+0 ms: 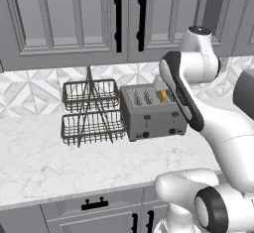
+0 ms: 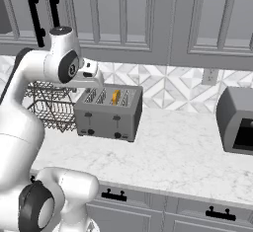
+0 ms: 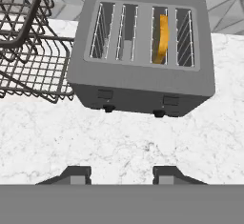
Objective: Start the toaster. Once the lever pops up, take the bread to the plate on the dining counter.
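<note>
1. Toaster (image 3: 143, 51) first: sits on the marble worktop (image 1: 44, 162) against the tiled wall, just beside the two-tier wire basket rack (image 1: 92, 110), with the bread (image 3: 163, 38) standing in the third slot from the rack side, its top edge showing above the slot
2. Gripper (image 3: 122, 174) hovers above and in front of the toaster, looking down on its top and front face; finger tips part-way apart with a clear gap, clamped on nothing
3. Step in hand, judged from this: starting the toaster, since nothing yet touches either front lever
4. Pick the lever (image 3: 170, 100) under the bread's pair of slots, not the one (image 3: 105, 94) nearer the rack; pressing the wrong one probably leaves the bread untoasted
5. Bring the finger tips closer together before contact, so one firm surface meets the lever instead of straddling it
6. Come in from the front, above the lever, then press straight down along the face; avoid sideways push, likely to slide the toaster on the smooth worktop
7. Stay clear of the small black knobs (image 3: 109, 108) below the levers and of the rack's wires on the near side
8. Lift away after the press and wait with the slot top unobstructed, ready to take the bread once it rises
</note>
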You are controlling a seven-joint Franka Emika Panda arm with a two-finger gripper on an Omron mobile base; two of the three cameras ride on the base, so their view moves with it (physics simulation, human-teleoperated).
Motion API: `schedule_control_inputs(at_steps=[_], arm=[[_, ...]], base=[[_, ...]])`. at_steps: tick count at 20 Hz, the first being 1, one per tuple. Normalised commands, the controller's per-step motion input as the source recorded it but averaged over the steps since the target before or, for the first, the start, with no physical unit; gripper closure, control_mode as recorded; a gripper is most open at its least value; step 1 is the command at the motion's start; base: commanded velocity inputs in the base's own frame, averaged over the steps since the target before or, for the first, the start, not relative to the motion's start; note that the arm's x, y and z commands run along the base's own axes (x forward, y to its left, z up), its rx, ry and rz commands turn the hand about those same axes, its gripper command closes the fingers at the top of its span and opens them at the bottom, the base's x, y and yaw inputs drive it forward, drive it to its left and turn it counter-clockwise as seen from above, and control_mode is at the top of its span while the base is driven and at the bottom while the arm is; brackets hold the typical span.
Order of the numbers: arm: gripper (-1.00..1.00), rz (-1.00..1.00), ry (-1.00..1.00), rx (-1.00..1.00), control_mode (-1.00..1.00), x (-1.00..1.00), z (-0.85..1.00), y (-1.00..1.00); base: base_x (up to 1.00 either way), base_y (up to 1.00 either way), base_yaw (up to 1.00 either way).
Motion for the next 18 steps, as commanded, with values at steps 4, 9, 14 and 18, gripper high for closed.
schedule_control_inputs(at_steps=[4,9,14,18], arm=[[-1.00,-0.04,0.00,0.11,-1.00,-0.01,-0.22,-0.50],[-1.00,-0.24,0.02,0.38,-1.00,0.02,-0.76,-1.00],[-1.00,-0.21,0.08,0.28,-1.00,0.17,-0.84,-0.77],[-1.00,-0.11,0.12,0.11,-1.00,0.58,-0.63,-0.13]], base=[[0.00,0.00,0.00],[0.00,0.00,0.00],[0.00,0.00,0.00],[0.00,0.00,0.00]])
